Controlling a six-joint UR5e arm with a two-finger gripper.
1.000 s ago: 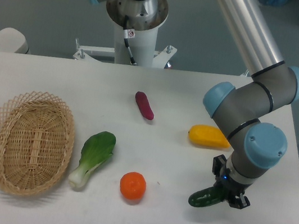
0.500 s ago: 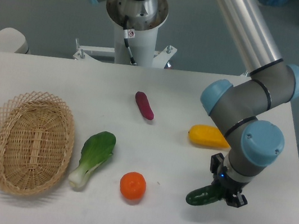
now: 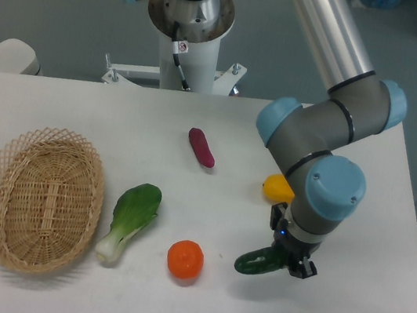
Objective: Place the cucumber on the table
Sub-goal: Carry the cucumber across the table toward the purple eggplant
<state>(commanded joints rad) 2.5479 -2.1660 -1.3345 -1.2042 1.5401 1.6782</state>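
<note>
Cucumber (image 3: 258, 261) is clamped in my jaws (image 3: 285, 261), lying roughly level with its dark green end sticking out to the left in the picture. It sits low over the white worktop (image 3: 80, 112), front-right area; it hangs clear of the surface.

My wrist and its blue caps sit directly above the grip, but the jaws themselves are in view.

Just behind my wrist: a yellow item (image 3: 276, 187), partly covered by the arm, only its left end showing.

Orange (image 3: 185, 258) is on the worktop to the left of the cucumber tip, near but apart.

Bok choy (image 3: 129, 220) lies further left, leaf end pointing away from the front edge, white stem toward it.

Wicker basket (image 3: 42, 198) is at the far left, just beside the bok choy.

Eggplant (image 3: 201, 147) lies mid-worktop, behind the orange, well apart from the cucumber.

Arm base (image 3: 189, 18) stands behind the back edge.
</note>
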